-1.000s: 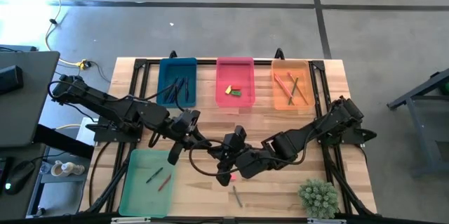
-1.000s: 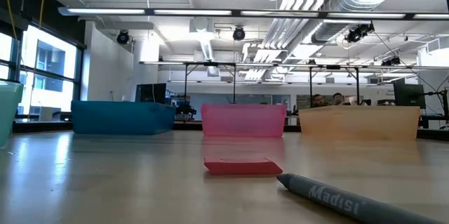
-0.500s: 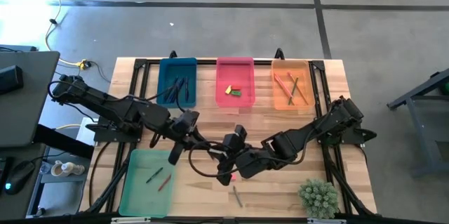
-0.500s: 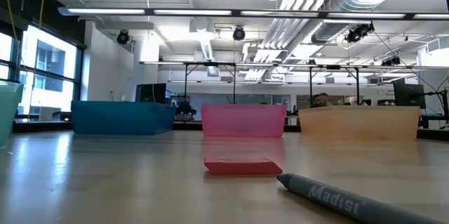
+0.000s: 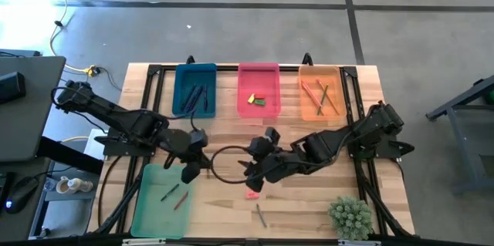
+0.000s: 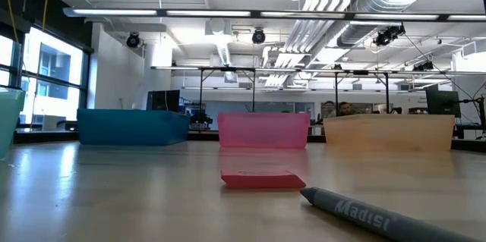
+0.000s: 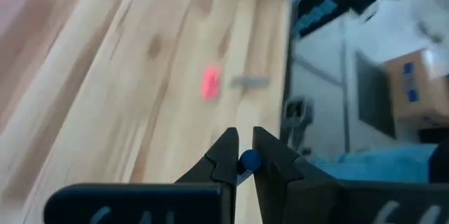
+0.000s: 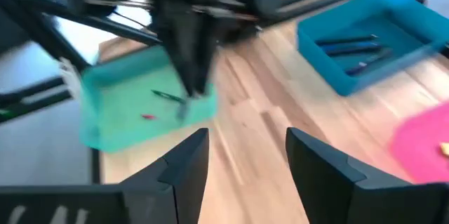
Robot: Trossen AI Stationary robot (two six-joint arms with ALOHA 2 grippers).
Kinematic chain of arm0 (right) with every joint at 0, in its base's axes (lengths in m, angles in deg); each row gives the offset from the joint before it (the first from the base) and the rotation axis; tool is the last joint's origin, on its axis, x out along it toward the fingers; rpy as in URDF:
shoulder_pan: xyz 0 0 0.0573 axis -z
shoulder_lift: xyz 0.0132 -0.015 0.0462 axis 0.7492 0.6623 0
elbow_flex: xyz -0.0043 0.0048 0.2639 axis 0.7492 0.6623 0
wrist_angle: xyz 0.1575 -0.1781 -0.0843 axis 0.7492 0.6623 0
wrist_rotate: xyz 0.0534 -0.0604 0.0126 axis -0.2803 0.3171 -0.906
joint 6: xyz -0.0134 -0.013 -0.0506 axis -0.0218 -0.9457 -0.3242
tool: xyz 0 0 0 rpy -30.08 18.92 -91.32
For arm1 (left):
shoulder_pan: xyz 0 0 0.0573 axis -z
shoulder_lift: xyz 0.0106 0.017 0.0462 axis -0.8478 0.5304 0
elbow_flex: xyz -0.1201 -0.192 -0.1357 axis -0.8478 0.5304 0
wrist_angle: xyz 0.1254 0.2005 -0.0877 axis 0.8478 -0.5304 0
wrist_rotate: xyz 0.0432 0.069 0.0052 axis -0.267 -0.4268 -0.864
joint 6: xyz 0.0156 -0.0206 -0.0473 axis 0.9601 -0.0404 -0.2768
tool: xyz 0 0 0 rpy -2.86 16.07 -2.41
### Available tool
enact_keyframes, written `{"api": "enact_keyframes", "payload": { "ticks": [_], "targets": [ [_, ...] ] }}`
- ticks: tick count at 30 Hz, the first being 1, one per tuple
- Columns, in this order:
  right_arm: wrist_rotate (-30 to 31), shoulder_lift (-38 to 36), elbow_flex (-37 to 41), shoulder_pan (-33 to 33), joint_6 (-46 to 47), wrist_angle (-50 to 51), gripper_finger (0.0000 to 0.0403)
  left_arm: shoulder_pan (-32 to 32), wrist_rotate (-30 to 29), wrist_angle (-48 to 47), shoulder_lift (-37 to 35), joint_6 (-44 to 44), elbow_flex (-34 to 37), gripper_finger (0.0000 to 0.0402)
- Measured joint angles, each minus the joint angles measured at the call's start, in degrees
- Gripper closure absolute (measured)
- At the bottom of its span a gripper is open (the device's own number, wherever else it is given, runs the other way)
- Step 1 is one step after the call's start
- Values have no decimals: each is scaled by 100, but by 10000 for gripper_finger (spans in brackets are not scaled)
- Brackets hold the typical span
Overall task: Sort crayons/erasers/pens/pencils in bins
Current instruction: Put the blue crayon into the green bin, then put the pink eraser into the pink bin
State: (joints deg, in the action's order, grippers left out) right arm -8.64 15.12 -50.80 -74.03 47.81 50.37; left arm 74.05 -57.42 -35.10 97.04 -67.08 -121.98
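i can only see a blue tip [image 7: 249, 159] between my left pincer [image 7: 243, 155] fingers, the rest hidden; the grey stick [image 6: 387, 216] runs off the low view's edge.

Three bins [image 5: 258, 90] stand in a row along the surface's [image 5: 224, 200] far edge; a fourth bin [image 5: 160, 200] sits near-left. An eraser [image 5: 252, 194] and a crayon [image 5: 262, 215] lie centre-front, a plant [image 5: 350, 217] near-right.

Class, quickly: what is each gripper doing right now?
Left gripper: shut on a small blue crayon.
Right gripper: open, holding nothing.
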Motion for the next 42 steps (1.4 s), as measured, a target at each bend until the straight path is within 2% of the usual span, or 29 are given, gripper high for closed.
{"api": "enact_keyframes", "payload": {
  "ticks": [8, 13, 19, 24, 34, 42],
  "targets": [
    [-396, 4, 1, 279, 0, 599, 219, 845, -149, -1325, -248, -1313, -4, 387],
    [-629, 7, 1, 433, 67, 624, 219, 1745, -455, -2265, -248, -2581, 0, 387],
    [-643, 11, 4, 533, 113, 744, 219, 2825, -1092, -2749, 132, -4259, -1, 387],
    [-708, 11, 6, 541, 50, 873, 219, 3206, -1128, -2869, 661, -5040, -1, 387],
    [-1244, 11, 6, 539, -480, 917, 219, 3312, -469, -2756, 1701, -5356, 0, 374],
    [-1417, 127, 12, 518, -477, 962, 219, 3261, -138, -2627, 1865, -5342, 2, 306]
  ]
}}
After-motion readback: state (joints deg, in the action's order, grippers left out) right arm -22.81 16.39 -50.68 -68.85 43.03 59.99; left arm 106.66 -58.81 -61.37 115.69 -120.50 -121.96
